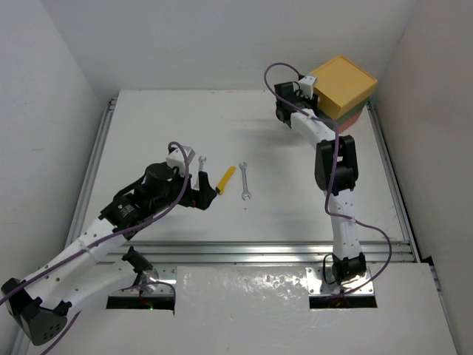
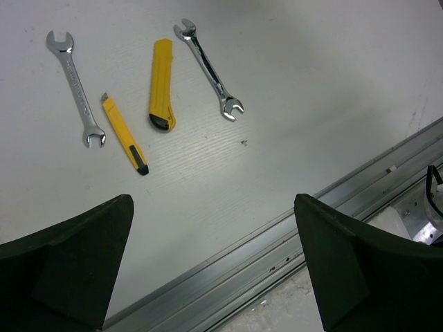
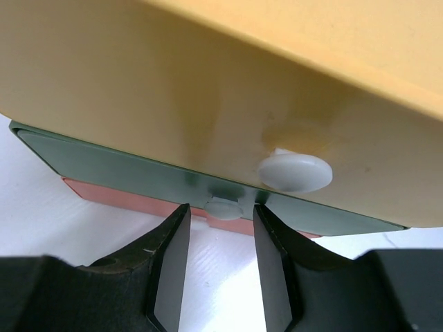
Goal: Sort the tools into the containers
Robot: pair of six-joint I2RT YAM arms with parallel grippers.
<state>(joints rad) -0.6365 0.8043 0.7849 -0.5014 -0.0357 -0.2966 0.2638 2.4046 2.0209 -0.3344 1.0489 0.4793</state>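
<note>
The containers stand stacked at the far right: yellow drawer on top, green drawer under it, red-orange drawer at the bottom. My right gripper is open, its fingers on either side of the green drawer's small white knob with a gap on each side. The yellow drawer's knob sits just above. On the table lie two silver wrenches, a flat yellow cutter and a thin yellow-black tool. My left gripper hangs open short of them, empty.
An aluminium rail runs along the table's near edge below the left gripper. White walls close the table in on the left, back and right. A purple cable loops over the right arm.
</note>
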